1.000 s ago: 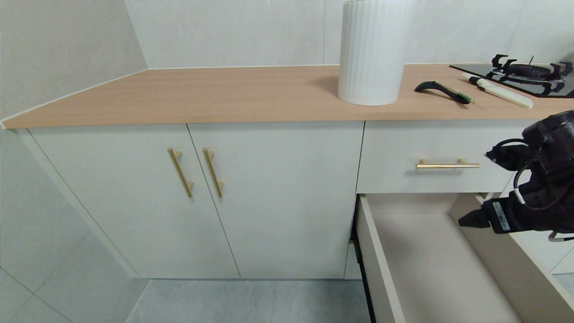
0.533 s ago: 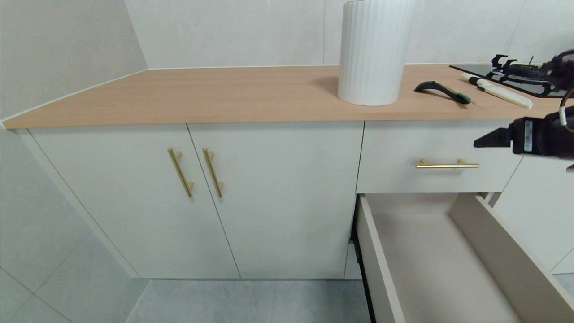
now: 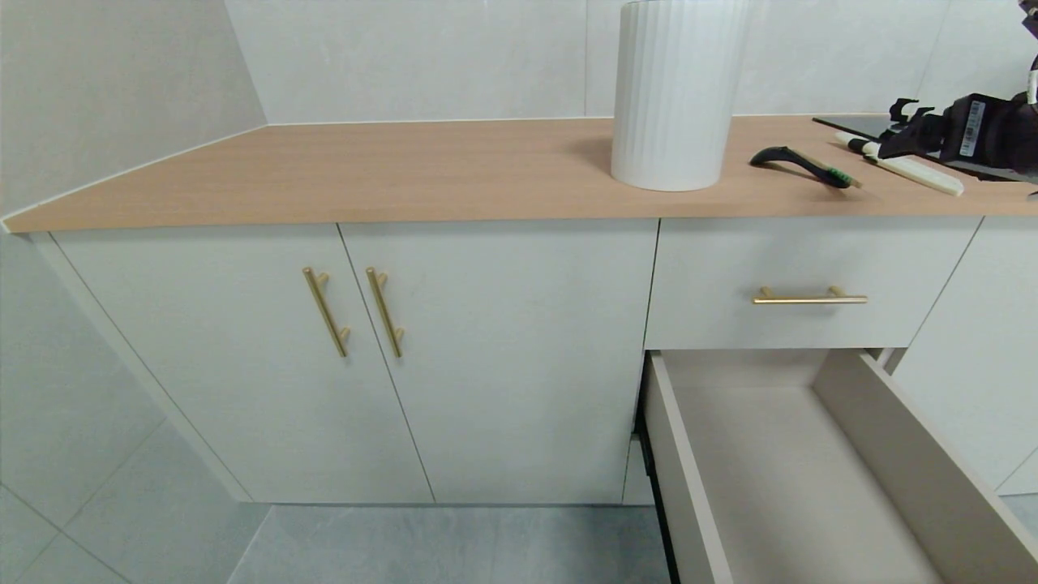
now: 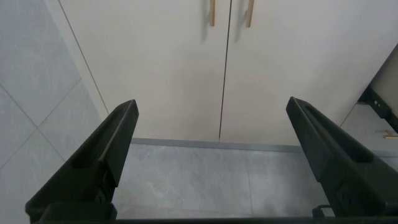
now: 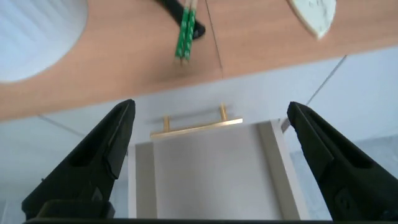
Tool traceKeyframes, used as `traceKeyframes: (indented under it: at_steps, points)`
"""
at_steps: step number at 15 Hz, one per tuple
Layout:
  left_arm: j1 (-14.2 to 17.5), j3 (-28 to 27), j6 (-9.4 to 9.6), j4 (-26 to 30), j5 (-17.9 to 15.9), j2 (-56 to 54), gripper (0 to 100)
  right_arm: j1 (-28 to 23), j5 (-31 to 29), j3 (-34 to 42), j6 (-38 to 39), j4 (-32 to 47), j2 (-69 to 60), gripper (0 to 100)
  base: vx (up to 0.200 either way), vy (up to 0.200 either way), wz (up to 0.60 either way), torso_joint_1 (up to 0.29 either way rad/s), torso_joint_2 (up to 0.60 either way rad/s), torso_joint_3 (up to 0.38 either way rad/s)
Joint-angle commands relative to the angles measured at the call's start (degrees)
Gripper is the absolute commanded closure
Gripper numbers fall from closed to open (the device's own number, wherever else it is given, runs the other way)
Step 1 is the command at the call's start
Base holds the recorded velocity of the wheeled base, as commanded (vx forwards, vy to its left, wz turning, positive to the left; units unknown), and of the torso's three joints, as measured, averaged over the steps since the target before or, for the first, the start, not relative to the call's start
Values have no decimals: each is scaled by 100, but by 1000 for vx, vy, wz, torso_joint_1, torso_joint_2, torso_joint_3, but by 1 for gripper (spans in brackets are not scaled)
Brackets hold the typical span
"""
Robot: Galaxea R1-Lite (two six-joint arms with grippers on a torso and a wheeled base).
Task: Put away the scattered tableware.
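Note:
On the wooden counter [image 3: 405, 174] lie a black curved utensil [image 3: 782, 156] with green-tipped chopsticks [image 3: 835, 173] across it, and a long white knife-like piece [image 3: 908, 166] beside the stove. My right gripper [image 3: 892, 148] hangs open in front of the counter's right end. In the right wrist view the open right gripper [image 5: 210, 109] frames the green chopstick tips [image 5: 184, 31], the white piece's end [image 5: 314, 12] and the open drawer [image 5: 205, 180] below. My left gripper [image 4: 211, 104] is open and empty, low in front of the cabinet doors [image 4: 186, 68].
A tall white ribbed container [image 3: 673, 93] stands on the counter left of the utensils. A stove [image 3: 957, 134] occupies the far right. Under the closed drawer with a gold handle [image 3: 809, 298], a lower drawer [image 3: 689, 487] is pulled out and empty.
My right gripper has risen from beside the open drawer to counter height and now is in front of the counter's edge. Nothing else has moved.

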Motion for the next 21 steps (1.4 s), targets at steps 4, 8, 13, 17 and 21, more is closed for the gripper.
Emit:
traceKeyframes:
  at_steps: [4, 8, 13, 17, 21]
  points:
    - [2, 0, -1, -2, 4, 2, 0, 30, 277, -467, 32, 45, 553, 0, 0, 0, 0, 0, 0, 0]
    - [2, 0, -1, -2, 4, 2, 0, 66, 251, -801, -11, 98, 896, 0, 0, 0, 0, 0, 0, 0]
    - [2, 0, -1, -2, 4, 2, 0, 83, 137, -1282, -91, 239, 1300, 0, 0, 0, 0, 0, 0, 0]
    - [2, 0, -1, -2, 4, 2, 0, 224, -13, -1282, -222, 282, 1406, 0, 0, 0, 0, 0, 0, 0]
    - [2, 0, -1, -2, 4, 2, 0, 241, -92, -1282, -258, 221, 1432, 0, 0, 0, 0, 0, 0, 0]
